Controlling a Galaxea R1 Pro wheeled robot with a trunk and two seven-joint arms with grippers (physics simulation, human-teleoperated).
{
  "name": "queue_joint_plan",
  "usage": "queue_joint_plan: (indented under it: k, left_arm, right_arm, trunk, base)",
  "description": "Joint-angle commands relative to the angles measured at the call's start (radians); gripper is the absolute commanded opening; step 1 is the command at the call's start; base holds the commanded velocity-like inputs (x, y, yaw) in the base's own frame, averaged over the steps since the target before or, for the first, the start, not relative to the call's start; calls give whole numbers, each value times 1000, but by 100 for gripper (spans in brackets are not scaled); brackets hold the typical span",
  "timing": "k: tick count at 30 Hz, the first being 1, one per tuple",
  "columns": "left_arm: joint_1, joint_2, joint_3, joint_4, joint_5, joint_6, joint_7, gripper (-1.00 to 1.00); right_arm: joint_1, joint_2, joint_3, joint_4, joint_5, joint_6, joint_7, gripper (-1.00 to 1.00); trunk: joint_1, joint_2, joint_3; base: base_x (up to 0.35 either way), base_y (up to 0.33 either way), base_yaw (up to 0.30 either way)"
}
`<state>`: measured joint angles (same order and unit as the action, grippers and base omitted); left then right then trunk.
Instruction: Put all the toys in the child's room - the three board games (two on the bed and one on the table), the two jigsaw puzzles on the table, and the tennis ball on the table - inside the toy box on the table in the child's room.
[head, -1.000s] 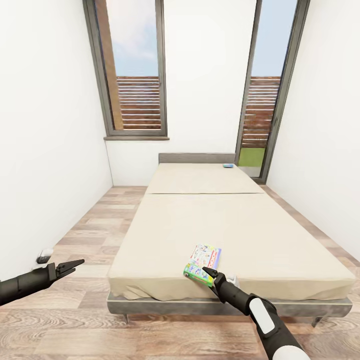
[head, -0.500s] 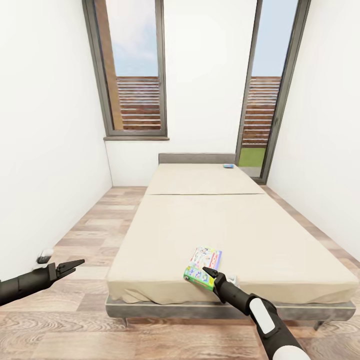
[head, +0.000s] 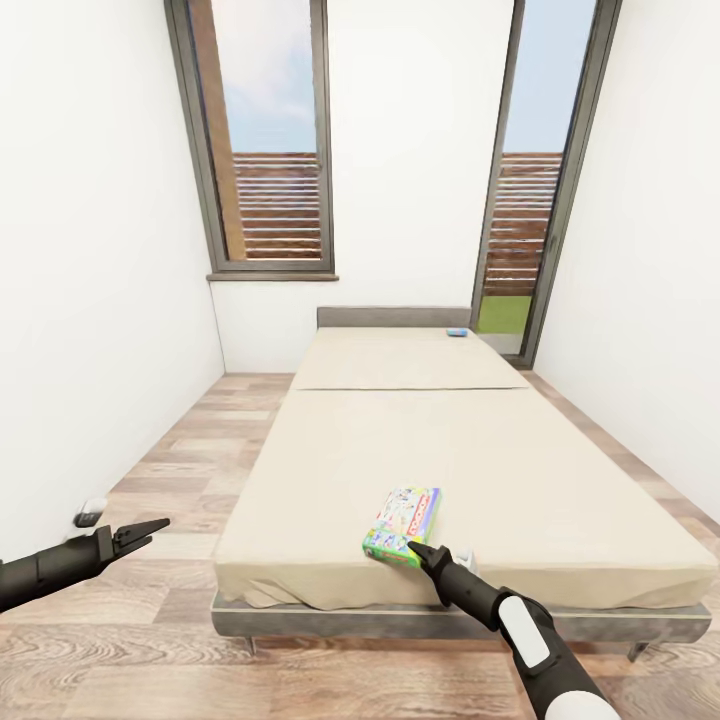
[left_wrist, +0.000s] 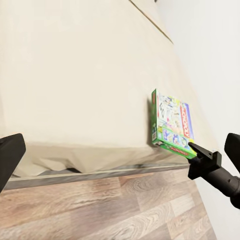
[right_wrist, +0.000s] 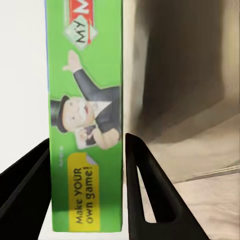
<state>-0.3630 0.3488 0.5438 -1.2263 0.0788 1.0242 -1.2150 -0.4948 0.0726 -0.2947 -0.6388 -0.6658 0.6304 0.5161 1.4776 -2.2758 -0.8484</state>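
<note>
Green, brightly printed board game (head: 402, 525) held in the right gripper just above the foot edge of the bed (head: 470, 450), toward the robot's right. Right gripper (head: 415, 549) at the box's near edge; in the right wrist view, green side panel (right_wrist: 85, 115) sitting between the two dark fingers (right_wrist: 145, 185), spread to either side, the box gripped and raised slightly off the mattress. Second, smaller blue board game (head: 457, 331) far off at the head end of the cream mattress, by the headboard, well apart from the first. Left gripper (head: 148, 527) out over the wooden floor (head: 180, 470) beside the bed, fingers slightly parted, holding nothing. White walls and two tall windows (head: 270, 140) behind.

Judged from this: early in the task. Blue game yet to be lifted, both bed games yet to be carried to the toy box, plus the table items.
</note>
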Motion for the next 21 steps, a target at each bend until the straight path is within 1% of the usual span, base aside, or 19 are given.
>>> queue_joint_plan:
  k: [1,21]
  left_arm:
    - [-1,0,1,0,2,8,-1,100]
    - [-1,1,1,1,3,11,-1,100]
  right_arm:
    - [-1,1,-6,0,-2,8,1,-100]
    - [-1,2,-6,-1,-3,8,2,-100]
  trunk:
    - [-4,7,2]
    - [-81,147,65]
  base:
    - [0,0,0]
    - [0,0,0]
